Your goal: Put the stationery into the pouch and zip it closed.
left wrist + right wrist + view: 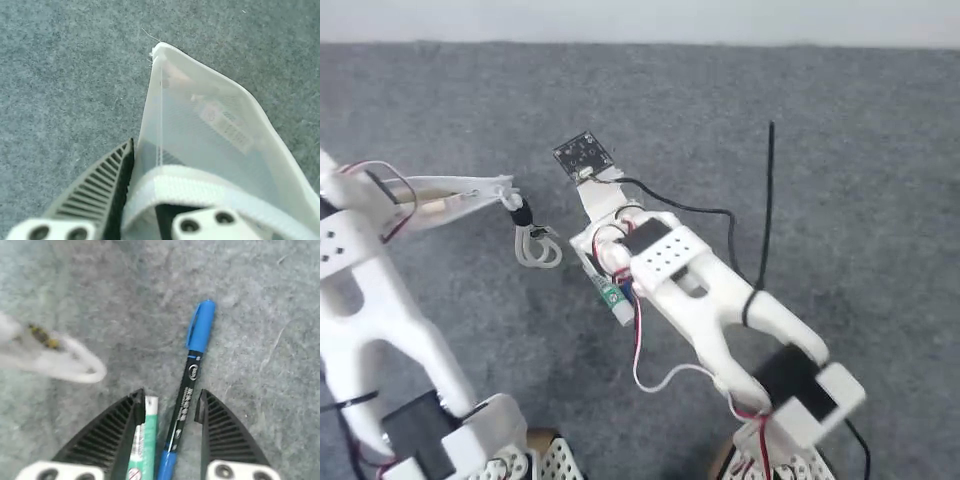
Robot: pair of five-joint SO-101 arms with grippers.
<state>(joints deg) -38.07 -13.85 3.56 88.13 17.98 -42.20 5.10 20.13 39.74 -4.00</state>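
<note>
straddling blue pen (188,382) lengthwise, cap outward, right pincer (171,396) gapes; left pincer (148,167) clamps pouch (210,135).

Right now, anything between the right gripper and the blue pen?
Yes, a green-and-white stick. The right gripper is open, and the blue pen lies between its jaws. The stick lies alongside the pen, also inside the jaws, so closing may catch both.
</note>
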